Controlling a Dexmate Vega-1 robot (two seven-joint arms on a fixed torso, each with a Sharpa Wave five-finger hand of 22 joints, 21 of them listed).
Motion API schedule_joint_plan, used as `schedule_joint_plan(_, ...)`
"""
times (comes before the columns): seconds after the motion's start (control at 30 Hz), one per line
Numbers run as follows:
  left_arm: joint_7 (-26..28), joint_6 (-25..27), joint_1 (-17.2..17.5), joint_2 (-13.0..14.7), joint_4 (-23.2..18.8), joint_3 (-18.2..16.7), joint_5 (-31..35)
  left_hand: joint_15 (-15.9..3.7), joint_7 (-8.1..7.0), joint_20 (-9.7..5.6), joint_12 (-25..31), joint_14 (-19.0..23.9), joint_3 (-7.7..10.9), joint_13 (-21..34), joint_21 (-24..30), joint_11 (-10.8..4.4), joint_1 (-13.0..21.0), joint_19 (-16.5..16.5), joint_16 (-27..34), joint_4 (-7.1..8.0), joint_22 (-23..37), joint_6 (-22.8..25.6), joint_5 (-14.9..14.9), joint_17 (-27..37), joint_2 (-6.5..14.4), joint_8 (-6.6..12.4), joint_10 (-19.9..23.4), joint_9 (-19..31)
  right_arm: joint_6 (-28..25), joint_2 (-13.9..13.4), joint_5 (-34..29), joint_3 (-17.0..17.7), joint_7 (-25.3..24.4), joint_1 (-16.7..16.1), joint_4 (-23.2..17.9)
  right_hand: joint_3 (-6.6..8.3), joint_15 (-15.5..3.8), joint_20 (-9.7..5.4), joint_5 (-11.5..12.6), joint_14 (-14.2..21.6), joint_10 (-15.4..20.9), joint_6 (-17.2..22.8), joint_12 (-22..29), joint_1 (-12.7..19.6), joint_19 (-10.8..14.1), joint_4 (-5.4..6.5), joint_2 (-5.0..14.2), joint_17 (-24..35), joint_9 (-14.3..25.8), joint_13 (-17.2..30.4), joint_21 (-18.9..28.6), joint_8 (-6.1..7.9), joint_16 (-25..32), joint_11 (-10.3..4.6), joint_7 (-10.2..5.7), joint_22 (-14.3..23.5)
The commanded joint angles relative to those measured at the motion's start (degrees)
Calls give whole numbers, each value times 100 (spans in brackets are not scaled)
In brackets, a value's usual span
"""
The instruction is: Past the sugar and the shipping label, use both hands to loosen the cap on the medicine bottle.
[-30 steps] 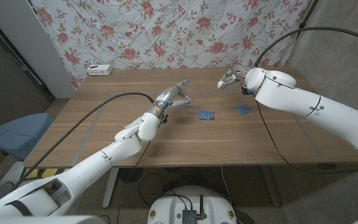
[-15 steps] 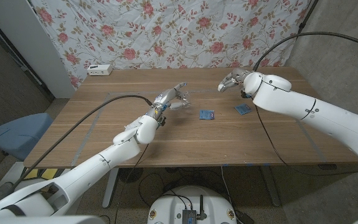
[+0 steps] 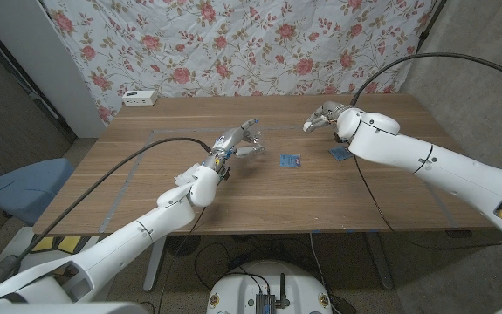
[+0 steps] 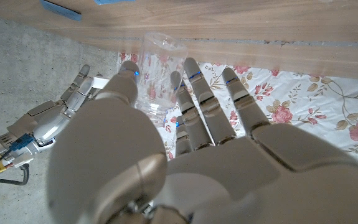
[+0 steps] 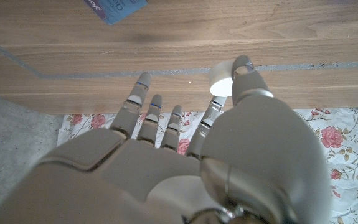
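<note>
My left hand [image 3: 240, 139] is raised over the middle of the table [image 3: 146, 196] and grips a clear plastic medicine bottle [image 4: 157, 62] between thumb and fingers [image 4: 197, 93]. My right hand [image 3: 322, 114] hovers to its right, further back, and pinches a small white round cap [image 5: 220, 79] between thumb and a finger. The cap is apart from the bottle. In the left wrist view my right hand [image 4: 57, 121] appears left of the bottle. Two blue packets [image 3: 291, 160] [image 3: 341, 153] lie on the wood between and in front of the hands.
A white device [image 3: 140, 97] sits at the table's back left edge. A floral cloth [image 3: 233, 44] hangs behind the table. A blue chair [image 3: 28, 187] stands off the left side. Faint tape lines cross the tabletop.
My right hand has drifted slightly left and nearer, its arm swinging in with it. My left hand has eased a little down and left with the bottle.
</note>
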Motion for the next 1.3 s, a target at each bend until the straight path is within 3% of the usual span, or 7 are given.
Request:
schedule_joint_plan(0.03, 212, -7, 32, -5, 128, 34, 112, -516, -29, -31, 38, -17, -30, 21, 9, -172, 5, -21, 29, -3, 12, 17, 47, 33, 56, 31, 205, 11, -20, 181, -94, -117, -108, -30, 225, 46, -22, -44, -7, 36, 43, 339, 19, -36, 51, -20, 7, 11, 22, -2, 13, 44, -15, -5, 269, 0)
schedule_joint_plan(0.67, 259, 51, 16, -64, 317, 125, 100, -529, -123, -26, 33, -77, -85, 17, -16, -171, 12, -156, 19, -9, 11, 18, 44, 34, 38, 24, 203, 9, 279, 250, -318, -202, -229, -185, 529, 43, -78, 3, -12, 8, 33, 329, -2, -120, 72, -14, -8, 22, 17, 1, 19, 19, -36, -25, 255, 1)
schedule_joint_plan(0.83, 263, 99, 13, -82, 339, 147, 99, -531, -158, -30, 36, -112, -115, 16, -30, -177, 10, -230, 10, -18, 11, 19, 43, 32, 6, 23, 210, 9, 309, 273, -417, -243, -233, -212, 603, 32, -132, -157, -16, -103, -20, 321, -33, -194, -97, -7, -29, 28, 14, 1, -39, -1, -85, -58, 222, 1)
schedule_joint_plan(1.3, 177, 160, 0, -51, 359, 222, 104, -534, -170, -19, 32, -174, -160, 13, -33, -173, -10, -343, 3, -6, 11, 0, 50, 32, -4, 14, 204, 8, 395, 364, -512, -139, -305, -396, 766, 17, -130, -193, -17, -181, -84, 305, -63, -290, -174, 6, -48, 38, 11, 0, -42, -28, -113, -91, 186, 2)
